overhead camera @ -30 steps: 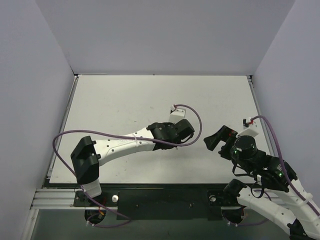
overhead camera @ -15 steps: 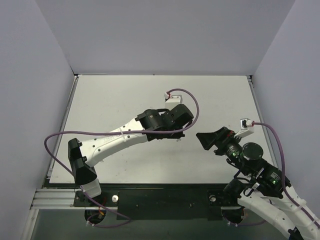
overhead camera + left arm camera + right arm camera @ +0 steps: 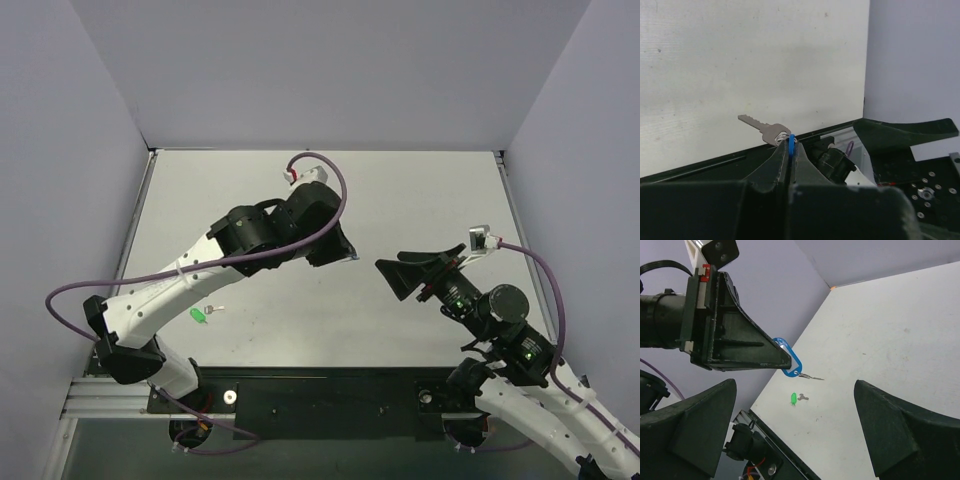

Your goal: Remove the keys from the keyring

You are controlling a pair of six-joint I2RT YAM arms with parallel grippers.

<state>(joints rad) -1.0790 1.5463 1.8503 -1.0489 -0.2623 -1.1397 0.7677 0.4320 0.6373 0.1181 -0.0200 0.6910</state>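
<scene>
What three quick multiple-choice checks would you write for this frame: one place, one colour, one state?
1. Where is the green tag?
A. Lying on the table, near the left arm
B. In the right hand
C. Against the far wall

2. What colour is the tag pinched in the left hand?
A. Red
B. Blue
C. Yellow

3. What state is the right hand in?
A. Shut on the tag
B. Shut, empty
C. Open, empty

Answers:
1 A: the top view shows it flat on the table beside the left arm.
2 B: the right wrist view shows the blue tag clamped at the fingertips.
3 C: its own camera shows the fingers wide apart with nothing between them.
</scene>
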